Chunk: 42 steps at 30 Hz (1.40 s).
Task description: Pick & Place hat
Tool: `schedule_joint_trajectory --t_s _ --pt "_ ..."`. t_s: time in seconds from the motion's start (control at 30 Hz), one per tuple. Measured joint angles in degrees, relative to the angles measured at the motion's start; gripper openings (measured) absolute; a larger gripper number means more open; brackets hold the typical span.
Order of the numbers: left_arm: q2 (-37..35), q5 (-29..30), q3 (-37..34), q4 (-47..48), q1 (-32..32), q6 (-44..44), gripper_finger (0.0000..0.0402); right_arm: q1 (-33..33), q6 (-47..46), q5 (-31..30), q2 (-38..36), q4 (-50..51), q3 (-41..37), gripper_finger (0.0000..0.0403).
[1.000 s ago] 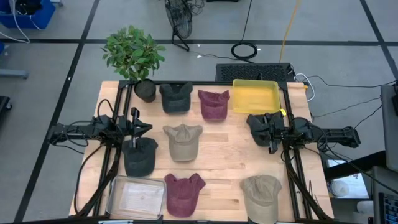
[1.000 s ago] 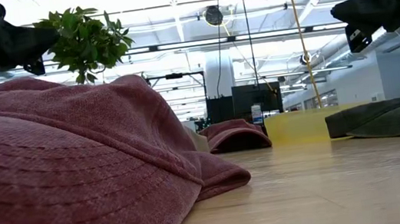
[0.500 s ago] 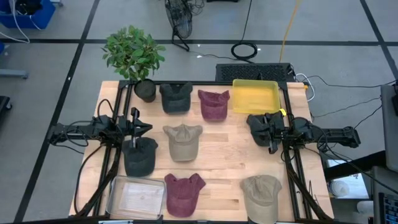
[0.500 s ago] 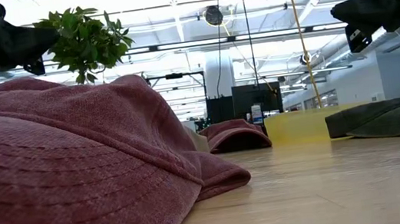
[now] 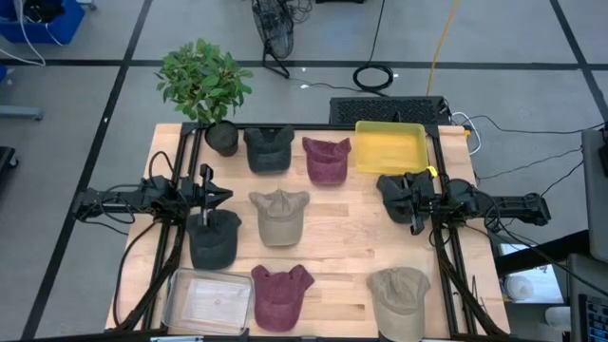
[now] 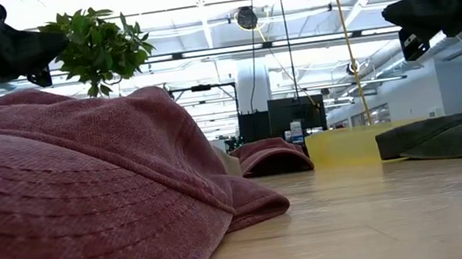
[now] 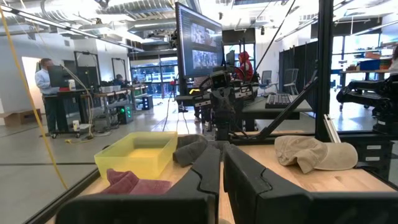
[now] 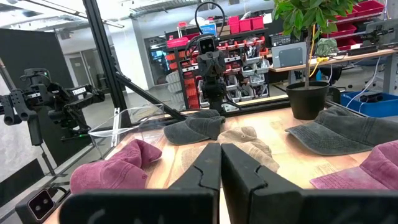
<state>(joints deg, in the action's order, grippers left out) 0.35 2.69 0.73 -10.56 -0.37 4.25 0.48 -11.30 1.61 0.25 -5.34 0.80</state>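
Several caps lie crown up on the wooden table [image 5: 342, 237]: dark grey ones [image 5: 269, 149] [image 5: 213, 237], maroon ones [image 5: 326, 159] [image 5: 280, 296], tan ones [image 5: 280, 216] [image 5: 399, 299], and a dark one [image 5: 391, 190] under my right arm's end. My left gripper [image 5: 226, 196] [image 7: 221, 149] is shut and held level above the table's left side, over the near dark grey cap. My right gripper [image 5: 388, 197] [image 8: 221, 148] is shut and level above the right side. Neither holds anything.
A yellow bin [image 5: 390, 147] stands at the far right and a clear bin [image 5: 206, 299] at the near left. A potted plant [image 5: 204, 85] stands at the far left corner. Black frame rails [image 5: 446, 247] run along both sides.
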Motion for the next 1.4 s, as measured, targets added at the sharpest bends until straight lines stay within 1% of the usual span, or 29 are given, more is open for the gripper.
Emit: schedule_joint_trajectory --t_s 0.67,0.97,1.17,1.3,1.4 --pt "0.01 0.01 -0.01 -0.01 -0.01 -0.01 0.0024 0.01 0.03 0.0 0.0 -0.09 0.0 0.0" --pt "0.01 0.0 0.0 -0.01 -0.01 0.0 0.0024 0.01 1.23 -0.02 -0.02 -7.37 0.0 0.0" --pt "0.0 0.0 0.0 0.0 0.01 -0.02 0.0024 0.01 -2.75 -0.14 0.0 -7.64 0.0 0.0" --pt "-0.01 0.01 0.01 -0.01 -0.02 0.0 0.0024 0.01 -1.46 -2.94 0.0 -10.5 0.0 0.0" --pt "0.0 -0.01 -0.02 0.01 0.01 -0.01 0.0024 0.01 -1.33 -3.28 -0.02 -11.47 0.0 0.0"
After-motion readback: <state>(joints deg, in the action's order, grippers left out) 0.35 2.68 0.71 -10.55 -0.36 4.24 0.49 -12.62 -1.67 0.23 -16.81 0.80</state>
